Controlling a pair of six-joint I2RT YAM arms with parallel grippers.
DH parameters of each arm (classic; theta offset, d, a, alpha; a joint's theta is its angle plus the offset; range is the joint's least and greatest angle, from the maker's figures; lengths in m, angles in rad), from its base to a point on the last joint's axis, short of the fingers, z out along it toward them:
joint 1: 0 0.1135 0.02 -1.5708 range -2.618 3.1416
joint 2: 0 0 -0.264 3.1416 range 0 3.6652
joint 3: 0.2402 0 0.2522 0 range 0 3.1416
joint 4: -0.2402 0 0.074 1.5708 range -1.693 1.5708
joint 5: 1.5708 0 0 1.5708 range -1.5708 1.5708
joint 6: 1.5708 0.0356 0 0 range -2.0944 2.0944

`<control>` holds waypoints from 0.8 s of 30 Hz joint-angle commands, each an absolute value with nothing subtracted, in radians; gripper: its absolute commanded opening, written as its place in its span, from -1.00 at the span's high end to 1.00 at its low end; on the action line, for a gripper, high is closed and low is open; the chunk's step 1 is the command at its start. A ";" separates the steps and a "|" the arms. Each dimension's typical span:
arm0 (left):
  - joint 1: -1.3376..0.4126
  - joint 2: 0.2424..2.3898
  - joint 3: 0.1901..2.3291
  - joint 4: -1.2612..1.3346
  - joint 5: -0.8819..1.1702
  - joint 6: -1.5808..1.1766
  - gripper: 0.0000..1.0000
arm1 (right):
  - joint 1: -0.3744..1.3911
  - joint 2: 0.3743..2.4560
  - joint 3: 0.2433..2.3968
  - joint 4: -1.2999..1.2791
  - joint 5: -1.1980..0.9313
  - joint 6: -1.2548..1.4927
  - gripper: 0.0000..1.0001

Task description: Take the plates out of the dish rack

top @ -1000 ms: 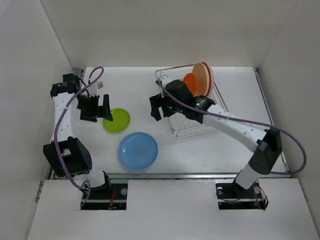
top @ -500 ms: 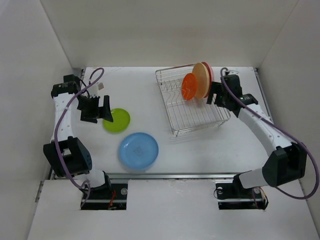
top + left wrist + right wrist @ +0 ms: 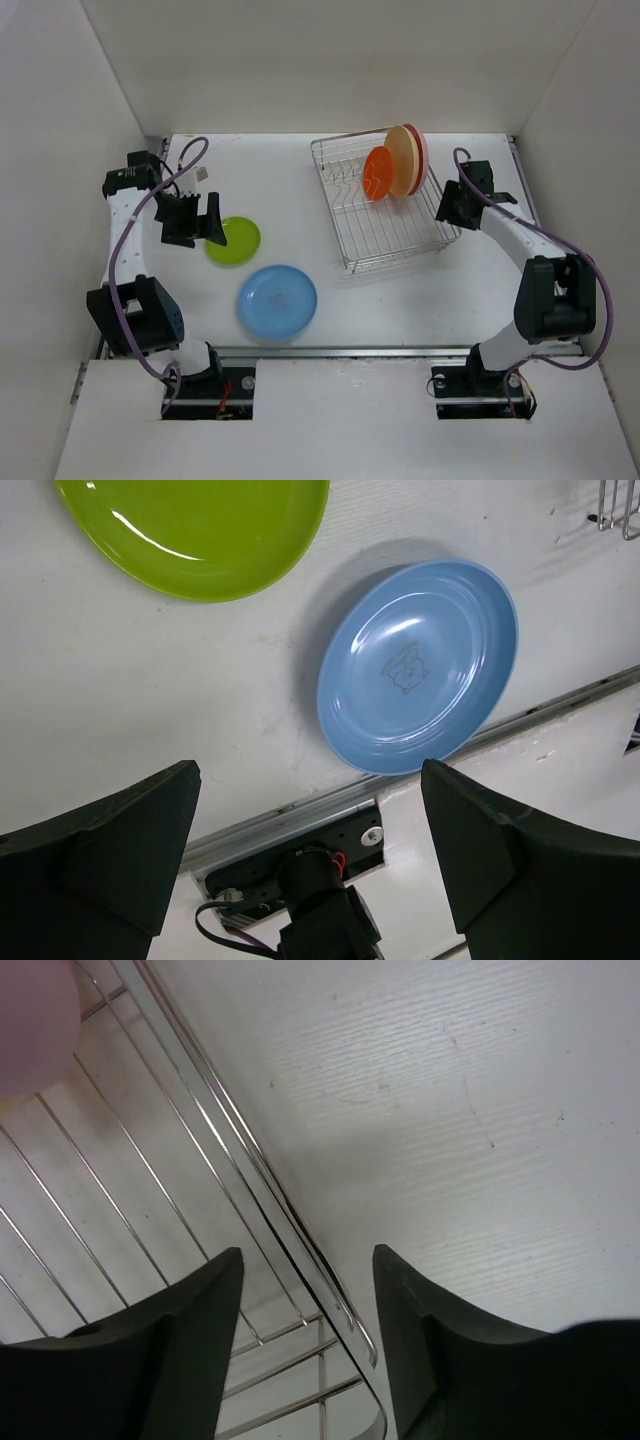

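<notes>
Plates come to six by my count, one of each colour. Two are out already: the green plate (image 3: 233, 240) and the blue plate (image 3: 277, 300) lie flat on the table (image 3: 300, 170), just apart, left of the rack (image 3: 385, 225). Four stand on edge at the far end of that single rack: the orange plate (image 3: 379, 172) in front, the yellow plate (image 3: 402, 160) against it, the red and pink plates (image 3: 419, 150) behind.

What changed in the last second is my right arm alone. It was reaching over the rack's left side; it has swung across, and my right gripper (image 3: 450, 205) is now at the rack's right rim, near the four plates. Its fingers (image 3: 180, 1340) are apart, the rim wire running between them, nothing gripped. No plate has moved. I judge this an approach to grip the rack's rim, so the third unloading is only starting.

My left gripper (image 3: 195, 225) has stayed by the green plate, fingers (image 3: 110, 840) apart and empty.
</notes>
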State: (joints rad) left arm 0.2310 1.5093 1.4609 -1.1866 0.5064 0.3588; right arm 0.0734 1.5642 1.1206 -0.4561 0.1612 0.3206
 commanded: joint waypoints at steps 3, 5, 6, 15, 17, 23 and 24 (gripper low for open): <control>0.233 1.466 1.454 -1.198 0.512 0.376 -0.81 | 0.066 1.569 1.114 -0.382 0.192 0.368 0.12; 0.233 1.466 1.454 -1.198 0.512 0.376 -0.81 | 0.066 1.569 1.098 -0.382 0.224 0.390 0.65; 0.233 1.466 1.454 -1.198 0.512 0.376 -0.81 | 0.066 1.530 1.068 -0.382 0.224 0.390 0.75; 0.233 1.466 1.454 -1.198 0.512 0.385 -0.81 | 0.114 1.374 0.997 -0.453 0.307 0.379 0.91; 0.233 1.476 1.454 -1.198 0.522 0.385 -0.81 | 0.114 1.361 0.986 -0.453 0.317 0.352 0.88; 0.233 1.476 1.454 -1.198 0.522 0.385 -0.81 | 0.142 1.399 0.985 -0.425 0.270 0.287 0.88; 0.233 1.476 1.454 -1.198 0.522 0.385 -0.81 | 0.152 1.399 0.976 -0.404 0.259 0.275 0.88</control>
State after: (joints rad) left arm 0.2310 1.5074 1.4609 -1.1862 0.5041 0.3660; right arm 0.1291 1.4105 0.9722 -0.4675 0.2314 0.2901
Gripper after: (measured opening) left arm 0.902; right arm 0.070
